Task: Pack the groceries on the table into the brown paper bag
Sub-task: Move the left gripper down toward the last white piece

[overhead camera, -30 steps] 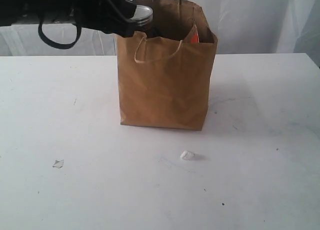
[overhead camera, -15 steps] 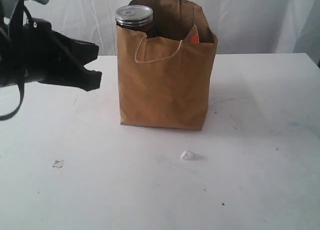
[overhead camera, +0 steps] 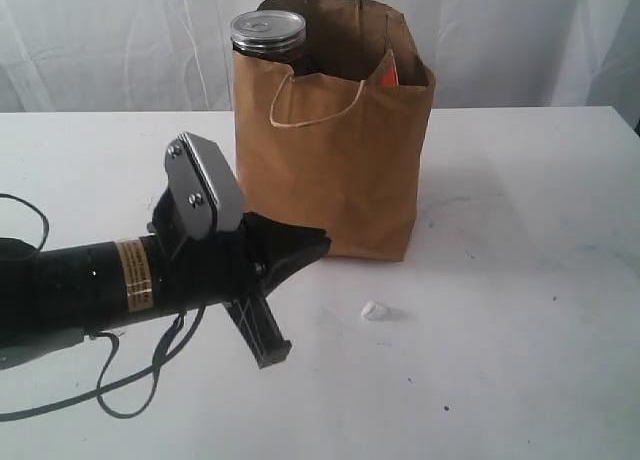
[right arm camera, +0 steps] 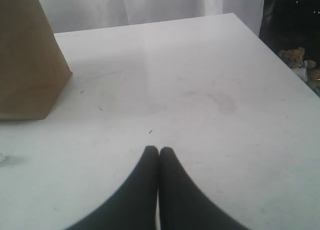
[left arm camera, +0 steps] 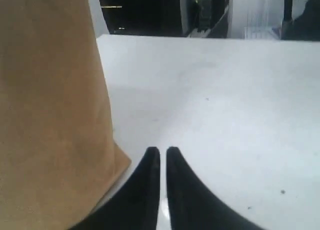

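- Groceries are mostly inside the brown paper bag (overhead camera: pixel 335 180), which stands upright near the middle of the table (overhead camera: pixel 520 330) with its mouth open.
- We see the dark silver-topped can (overhead camera: pixel 268 35) standing upright at the left side of the bag, its lid rising above the rim.
- An orange edge of the orange-labelled brown pouch (overhead camera: pixel 386 73) peeks over the rim on the right; whatever else is in the bag is hidden from us.
- A pale cord handle (overhead camera: pixel 315 108) droops down the bag's front face.
- One small white lump (overhead camera: pixel 374 309) lies on the table in front of the bag, apart from it.
- We find the left gripper (left arm camera: pixel 163 152) empty, its tips drawn together with only a thin slit between them. It hangs well above the table near the bag's front, and we cannot tell whether it touches the paper.
- We find the right gripper (right arm camera: pixel 158 151) empty too, tips pressed together over bare tabletop, well to the right of the bag.
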